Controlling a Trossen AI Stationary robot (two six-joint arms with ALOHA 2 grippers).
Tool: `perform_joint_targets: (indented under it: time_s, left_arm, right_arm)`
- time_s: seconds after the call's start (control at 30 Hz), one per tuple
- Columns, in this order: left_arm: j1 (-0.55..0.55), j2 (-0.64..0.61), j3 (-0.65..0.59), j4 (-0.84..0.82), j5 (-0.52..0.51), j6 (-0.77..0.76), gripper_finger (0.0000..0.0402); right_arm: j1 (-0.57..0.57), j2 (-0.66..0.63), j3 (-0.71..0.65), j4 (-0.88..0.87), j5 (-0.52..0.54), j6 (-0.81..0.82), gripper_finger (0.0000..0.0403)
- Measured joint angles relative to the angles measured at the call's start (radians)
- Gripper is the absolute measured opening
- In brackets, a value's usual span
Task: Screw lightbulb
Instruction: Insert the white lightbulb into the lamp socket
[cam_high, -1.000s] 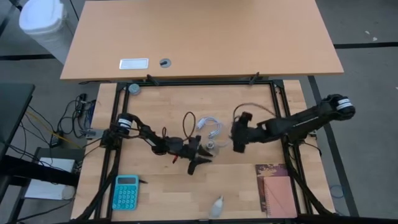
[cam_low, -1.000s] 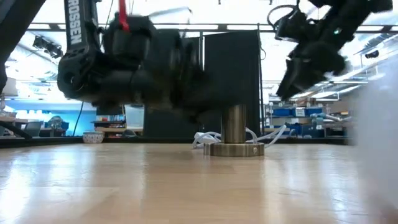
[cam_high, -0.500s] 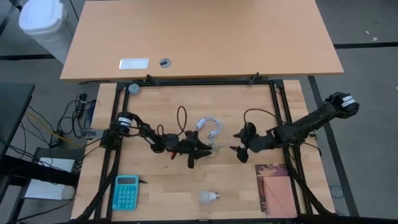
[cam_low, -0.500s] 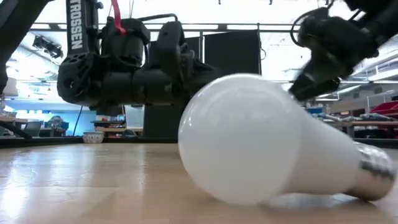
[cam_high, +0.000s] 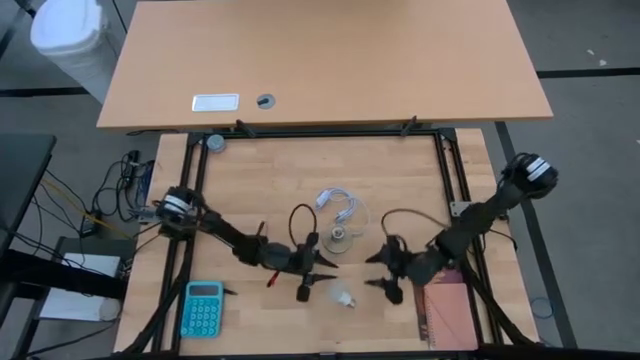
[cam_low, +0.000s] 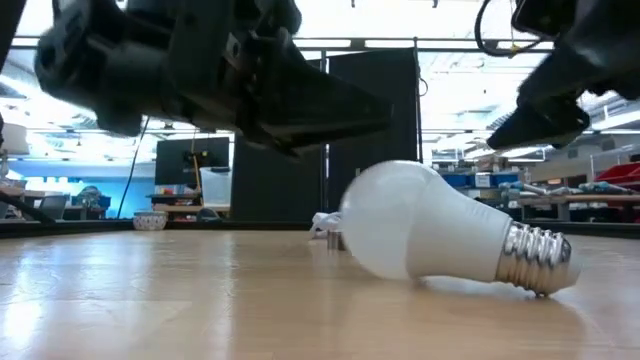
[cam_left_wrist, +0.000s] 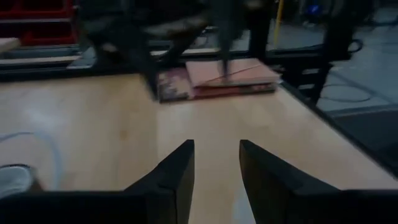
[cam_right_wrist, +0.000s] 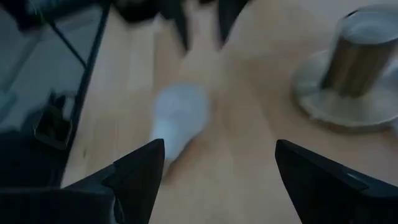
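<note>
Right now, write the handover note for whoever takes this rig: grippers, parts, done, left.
Left gripper: open, empty, hovering beside the lightbulb.
Right gripper: open, empty, on the bulb's other side.
Lightbulb: lying on its side on the table, loose, between both grippers.
Socket: upright behind it, empty, white cable attached.
Done: nothing.
Left: pick up the bulb, screw it into the socket.

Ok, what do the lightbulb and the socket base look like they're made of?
The lightbulb: its globe is matte white, evenly frosted, so plastic or frosted glass, I can't tell which; its screw base is shiny ribbed silvery metal. The socket base: brushed metal, seemingly with a warm tint; a cylinder on a flat disc with soft reflections.
</note>
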Motion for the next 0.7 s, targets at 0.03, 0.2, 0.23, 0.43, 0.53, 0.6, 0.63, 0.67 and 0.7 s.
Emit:
perform_joint_targets:
  time_s: [0.03, 0.2, 0.23, 0.43, 0.53, 0.6, 0.63, 0.67, 0.7]
  left_arm:
    - [-0.010, -0.017, 0.000, -0.026, -0.023, 0.005, 0.0131]
    - [-0.034, -0.125, 0.003, -0.192, -0.092, 0.007, 0.0131]
    - [-0.034, -0.146, 0.010, -0.236, -0.093, 0.001, 0.0131]
    - [-0.076, -0.212, 0.109, -0.589, -0.080, -0.053, 0.0131]
    - [-0.099, -0.187, 0.159, -0.674, -0.052, -0.053, 0.0131]
    - [-0.113, -0.177, 0.168, -0.703, -0.053, -0.052, 0.0131]
    - [-0.116, -0.171, 0.171, -0.708, -0.058, -0.053, 0.0131]
    - [-0.120, -0.165, 0.176, -0.704, -0.057, -0.057, 0.0131]
    - [-0.124, -0.164, 0.174, -0.711, -0.056, -0.068, 0.0131]
  right_arm:
    - [0.013, 0.039, 0.032, -0.027, 0.011, 0.002, 0.0307]
    - [0.055, 0.192, 0.213, -0.229, 0.052, 0.097, 0.0307]
    - [0.054, 0.216, 0.246, -0.284, 0.050, 0.140, 0.0307]
    - [0.057, 0.342, 0.385, -0.458, -0.014, 0.321, 0.0307]
    - [0.059, 0.376, 0.402, -0.458, -0.039, 0.330, 0.0307]
    - [0.059, 0.388, 0.406, -0.457, -0.033, 0.339, 0.0307]
    - [0.059, 0.396, 0.406, -0.457, -0.029, 0.347, 0.0307]
    - [0.059, 0.400, 0.407, -0.449, -0.026, 0.354, 0.0307]
    - [0.059, 0.402, 0.406, -0.455, -0.021, 0.356, 0.0307]
